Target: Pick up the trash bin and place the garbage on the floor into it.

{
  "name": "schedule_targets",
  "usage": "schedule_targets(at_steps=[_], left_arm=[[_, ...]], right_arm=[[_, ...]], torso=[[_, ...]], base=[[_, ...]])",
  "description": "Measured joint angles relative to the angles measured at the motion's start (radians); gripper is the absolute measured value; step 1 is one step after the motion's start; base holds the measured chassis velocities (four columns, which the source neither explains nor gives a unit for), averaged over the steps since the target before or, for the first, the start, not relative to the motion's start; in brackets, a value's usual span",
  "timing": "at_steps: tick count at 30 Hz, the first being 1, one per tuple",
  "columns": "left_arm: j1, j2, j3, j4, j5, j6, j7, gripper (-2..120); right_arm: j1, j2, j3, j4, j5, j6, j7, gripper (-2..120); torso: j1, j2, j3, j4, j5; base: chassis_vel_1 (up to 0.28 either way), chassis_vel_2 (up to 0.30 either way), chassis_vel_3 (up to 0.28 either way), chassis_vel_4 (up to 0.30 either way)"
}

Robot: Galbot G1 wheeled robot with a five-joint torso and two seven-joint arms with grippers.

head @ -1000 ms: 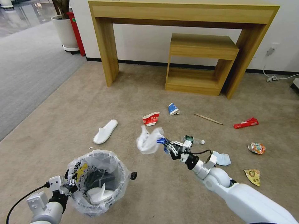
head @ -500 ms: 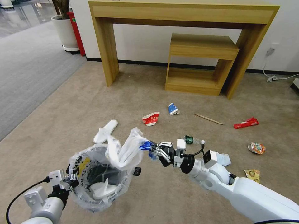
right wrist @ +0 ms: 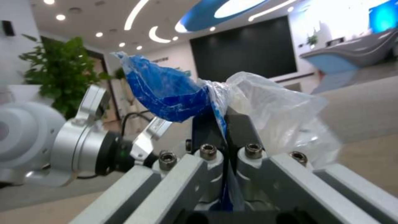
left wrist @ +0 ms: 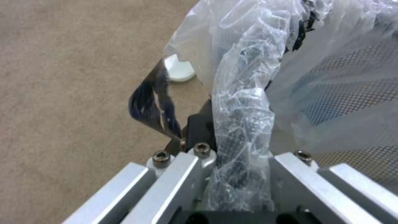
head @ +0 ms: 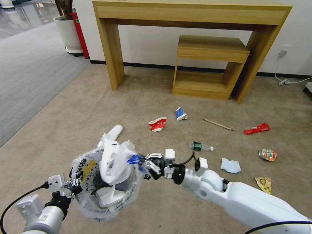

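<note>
My left gripper (head: 73, 189) is shut on the rim of the trash bin (head: 85, 204) and holds it low at my left; its bag liner (left wrist: 242, 102) is pinched in the jaws. My right gripper (head: 140, 163) is shut on a white and blue plastic bag (head: 113, 161), which hangs over the bin's mouth. A white slipper (head: 110, 196) lies inside the bin. On the floor (head: 81, 110) lie another slipper (head: 113, 131), a red cup (head: 157, 124), a blue cup (head: 181, 113), a stick (head: 217, 124), a red wrapper (head: 256, 128), a bottle (head: 201, 146), a can (head: 268, 154) and a blue mask (head: 230, 165).
A tall wooden desk (head: 195, 18) stands against the far wall with a small wooden shelf (head: 209, 65) under it. A white plant pot (head: 68, 34) is at the back left beside grey carpet (head: 26, 71). A yellow wrapper (head: 264, 184) lies at the right, with a cable (head: 287, 81) by the wall.
My right gripper has carried the plastic bag leftward and toward me, from above the open carpet to over the bin. The bin in my left gripper has shifted slightly.
</note>
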Motion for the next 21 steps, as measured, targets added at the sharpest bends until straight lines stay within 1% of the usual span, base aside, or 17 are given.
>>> schedule_targets(at_steps=[2,3,4,6,11,15,16,17,18,19,20,21], left_arm=[[0.016,-0.014,-0.012,-0.018,0.0,0.0,0.001,1],[0.016,-0.014,-0.012,-0.018,0.0,0.0,0.001,1],[0.021,-0.021,-0.016,-0.025,0.001,-0.001,0.002,1],[0.044,-0.046,-0.022,-0.058,0.005,-0.003,0.005,1],[0.058,-0.053,-0.023,-0.078,0.007,-0.003,0.009,1],[0.075,-0.056,-0.024,-0.087,0.01,-0.004,0.012,1],[0.081,-0.058,-0.023,-0.087,0.014,-0.004,0.014,1],[0.083,-0.058,-0.021,-0.087,0.017,-0.004,0.016,1],[0.083,-0.058,-0.021,-0.087,0.017,-0.004,0.016,1],[0.084,-0.059,-0.02,-0.087,0.018,-0.004,0.017,1],[0.084,-0.06,-0.02,-0.087,0.019,-0.005,0.018,1],[0.084,-0.06,-0.02,-0.087,0.019,-0.005,0.018,1]], right_arm=[[0.029,0.022,-0.054,-0.013,0.0,-0.002,0.005,0],[0.029,0.022,-0.054,-0.013,0.0,-0.002,0.005,0],[0.041,0.031,-0.074,-0.018,0.001,-0.003,0.008,0],[0.076,0.065,-0.137,-0.06,-0.002,-0.003,0.016,0],[0.087,0.082,-0.164,-0.098,-0.022,-0.005,0.031,0],[0.088,0.099,-0.175,-0.133,-0.049,-0.008,0.065,0],[0.088,0.107,-0.177,-0.144,-0.057,-0.009,0.077,2],[0.087,0.112,-0.177,-0.149,-0.062,-0.009,0.083,7],[0.087,0.112,-0.177,-0.149,-0.062,-0.009,0.083,7],[0.084,0.114,-0.177,-0.149,-0.064,-0.011,0.085,10],[0.082,0.115,-0.176,-0.148,-0.067,-0.013,0.088,17],[0.082,0.115,-0.176,-0.148,-0.067,-0.013,0.088,17]], torso=[[0.0,0.0,0.0,0.0003,0.0],[0.0,0.0,0.0,0.0003,0.0],[0.0,0.0,0.0,0.0001,0.0],[0.0,0.0,0.0,0.0003,0.0001],[0.0,0.0,0.0,0.0001,0.0001],[0.0,0.0,0.0,0.0,0.0003],[0.0,0.0,0.0,0.0001,0.0001],[0.0,0.0,0.0,0.0001,0.0001],[0.0,0.0,0.0,0.0001,0.0001],[0.0,0.0,0.0,0.0001,0.0002],[0.0,0.0,0.0,0.0001,0.0001],[0.0,0.0,0.0,0.0001,0.0001]], base=[[0.0,0.0,0.0,0.0],[0.0,0.0,0.0,0.0],[0.0,0.0,0.0,0.0],[0.0,0.0,0.0,0.0],[0.0,0.0,0.0,0.0],[0.0,0.0,0.0,0.0],[0.0,0.0,0.0,0.0],[0.0,0.0,0.0,0.0],[0.0,0.0,0.0,0.0],[0.0,0.0,0.0,0.0],[0.0,0.0,0.0,0.0],[0.0,0.0,0.0,0.0]])
